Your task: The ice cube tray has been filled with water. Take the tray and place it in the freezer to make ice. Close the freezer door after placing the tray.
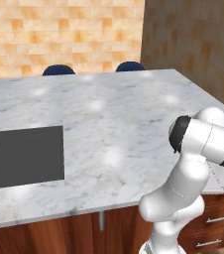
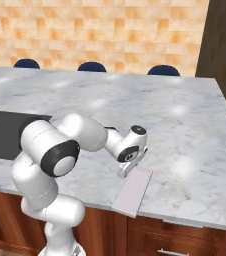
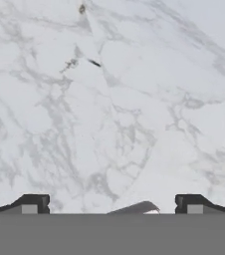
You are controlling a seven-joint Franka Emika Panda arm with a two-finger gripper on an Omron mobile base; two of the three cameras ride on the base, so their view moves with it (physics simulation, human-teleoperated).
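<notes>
Right base view: ice cube tray (image 2: 133, 191) flat at marble surface (image 2: 185, 130) front edge; claw (image 2: 126, 171) spread, empty, directly above tray's far end; sink (image 2: 5, 132) well left.

Grey-veined white marble counter (image 1: 114, 114)

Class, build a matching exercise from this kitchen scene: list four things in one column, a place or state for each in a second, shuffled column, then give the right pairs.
Things:
1. ice cube tray
2. sink
3. gripper
4. chairs

Descriptions:
A. dark grey, set into the counter
B. open, jaws apart
C. pale, flat, at the near counter edge
D. dark blue, behind the far counter edge

Pairs: 1-C, 2-A, 3-B, 4-D
</notes>
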